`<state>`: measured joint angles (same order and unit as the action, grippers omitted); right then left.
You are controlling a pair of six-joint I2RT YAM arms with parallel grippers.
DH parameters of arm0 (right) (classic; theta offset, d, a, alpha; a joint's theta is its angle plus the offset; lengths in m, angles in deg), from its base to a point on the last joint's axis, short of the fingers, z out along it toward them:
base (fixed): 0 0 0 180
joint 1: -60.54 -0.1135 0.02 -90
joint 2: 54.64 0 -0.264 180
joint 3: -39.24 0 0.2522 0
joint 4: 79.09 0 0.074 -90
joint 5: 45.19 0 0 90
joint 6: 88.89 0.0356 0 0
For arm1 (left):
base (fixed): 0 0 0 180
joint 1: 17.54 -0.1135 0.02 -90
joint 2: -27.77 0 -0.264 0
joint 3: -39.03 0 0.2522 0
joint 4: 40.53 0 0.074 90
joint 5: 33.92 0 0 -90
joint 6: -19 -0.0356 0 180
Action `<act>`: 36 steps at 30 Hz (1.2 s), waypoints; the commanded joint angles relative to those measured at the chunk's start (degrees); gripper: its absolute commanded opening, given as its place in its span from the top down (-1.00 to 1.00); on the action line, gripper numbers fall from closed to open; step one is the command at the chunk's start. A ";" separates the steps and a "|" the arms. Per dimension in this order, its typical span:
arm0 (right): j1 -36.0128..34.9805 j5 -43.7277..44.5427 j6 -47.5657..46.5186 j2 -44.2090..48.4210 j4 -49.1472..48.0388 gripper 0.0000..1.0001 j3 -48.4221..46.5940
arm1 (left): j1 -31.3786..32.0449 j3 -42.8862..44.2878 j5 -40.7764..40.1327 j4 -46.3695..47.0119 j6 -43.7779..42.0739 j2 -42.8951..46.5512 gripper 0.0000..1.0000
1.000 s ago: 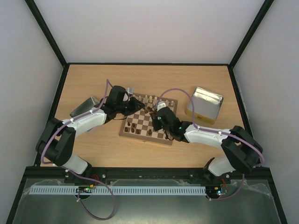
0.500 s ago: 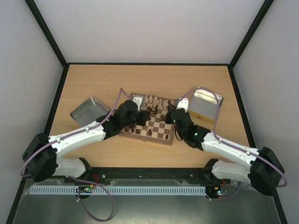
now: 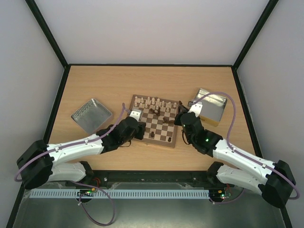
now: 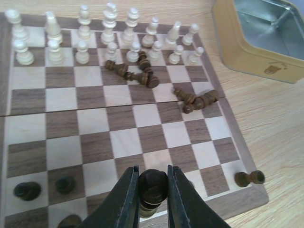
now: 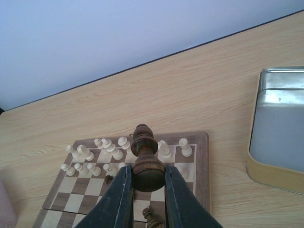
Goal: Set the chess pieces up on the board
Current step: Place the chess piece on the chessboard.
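Left arm: we see it stretched low from its base, forearm slanting across the table [image 3: 95, 85] to the board's [image 3: 159, 134] near left corner.
Left gripper [image 4: 153, 178]: fingers clamped on a round-headed dark piece [image 4: 153, 186] above the near rows.
Right arm: extended low, wrist at the board's right edge, beside the right tin [image 3: 209, 107].
Right gripper [image 5: 146, 176]: pinching a tall dark piece [image 5: 144, 152] by its lower body.
Board: mid-table, between the two tins.
Cream pieces [image 4: 109, 28]: standing in the two far rows.
Toppled dark pieces [image 4: 137, 73]: we count several lying just before the cream rows.
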<state>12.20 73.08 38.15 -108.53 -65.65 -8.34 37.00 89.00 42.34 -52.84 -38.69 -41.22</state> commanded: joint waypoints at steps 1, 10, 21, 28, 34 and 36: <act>0.19 0.54 2.76 -1.17 0.96 0.82 0.62 | 2.41 -0.23 -2.14 5.57 -3.13 -1.75 0.93; 0.17 -0.13 2.07 -2.48 0.81 0.81 0.20 | 3.29 0.14 -4.29 6.90 -3.29 -6.75 0.94; 0.17 -0.23 1.93 -3.67 0.57 0.81 0.27 | 3.81 -3.23 -3.71 10.72 -2.54 -8.16 0.91; 0.17 -0.43 2.08 -4.03 0.46 0.81 0.30 | 4.17 -4.22 -3.57 11.86 -2.65 -9.17 0.88; 0.17 -0.33 2.29 -4.03 0.44 0.81 0.38 | 4.16 -4.24 -3.22 11.88 -2.14 -10.16 0.85; 0.18 -0.32 2.34 -4.11 0.41 0.80 0.39 | 4.15 -4.21 -3.39 11.93 -2.09 -10.63 0.84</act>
<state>12.20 71.50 39.28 -112.35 -65.50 -8.34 40.74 85.37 39.72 -42.98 -41.03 -50.95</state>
